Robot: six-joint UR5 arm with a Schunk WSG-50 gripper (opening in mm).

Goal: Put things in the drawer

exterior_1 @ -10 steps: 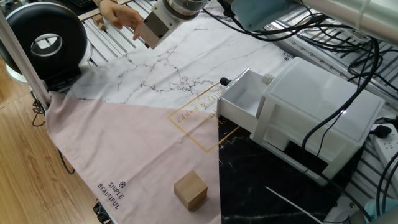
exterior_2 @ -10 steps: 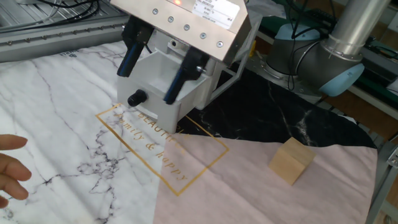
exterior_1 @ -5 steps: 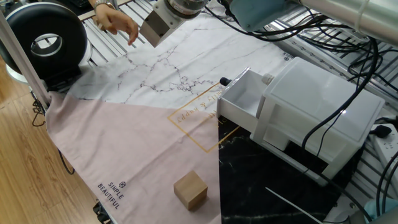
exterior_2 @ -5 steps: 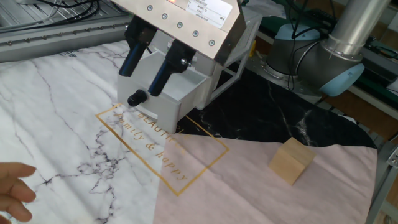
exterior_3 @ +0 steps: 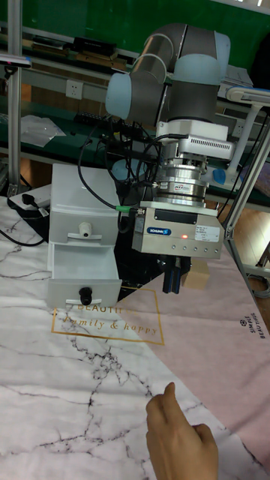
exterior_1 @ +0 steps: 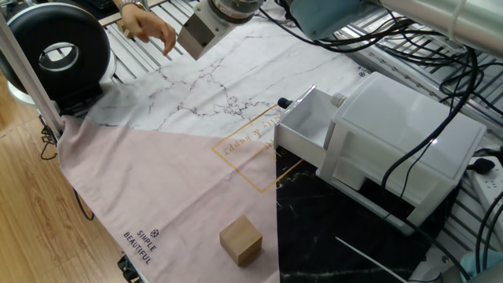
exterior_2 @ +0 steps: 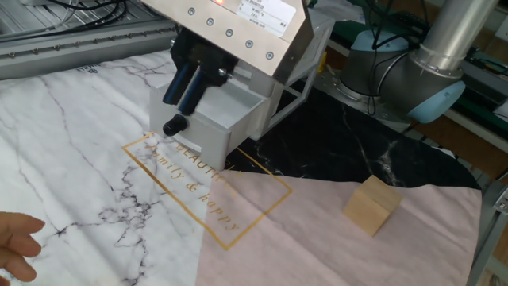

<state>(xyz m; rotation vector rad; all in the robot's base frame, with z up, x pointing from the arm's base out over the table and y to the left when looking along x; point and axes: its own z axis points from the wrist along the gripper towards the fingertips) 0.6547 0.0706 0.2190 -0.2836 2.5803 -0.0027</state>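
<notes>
Cloth on the desk (exterior_1: 157, 196) reads "SIMPLE BEAUTIFUL" in dark print near its pink corner, plus a gold-framed script that looks like "family & happy" right in front of the drawer (exterior_1: 302, 130), which is pulled open. The wooden cube (exterior_1: 240, 240) sits alone near the pink edge, well apart from the drawer. The gripper (exterior_2: 189, 86) hangs empty above the cloth, fingers together, and a person's hand (exterior_3: 176, 439) is at the marble side.

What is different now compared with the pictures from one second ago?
The hand closed its fingers together, on nothing, and a person's hand shifted slightly. The wooden cube and the open drawer stayed put.
</notes>
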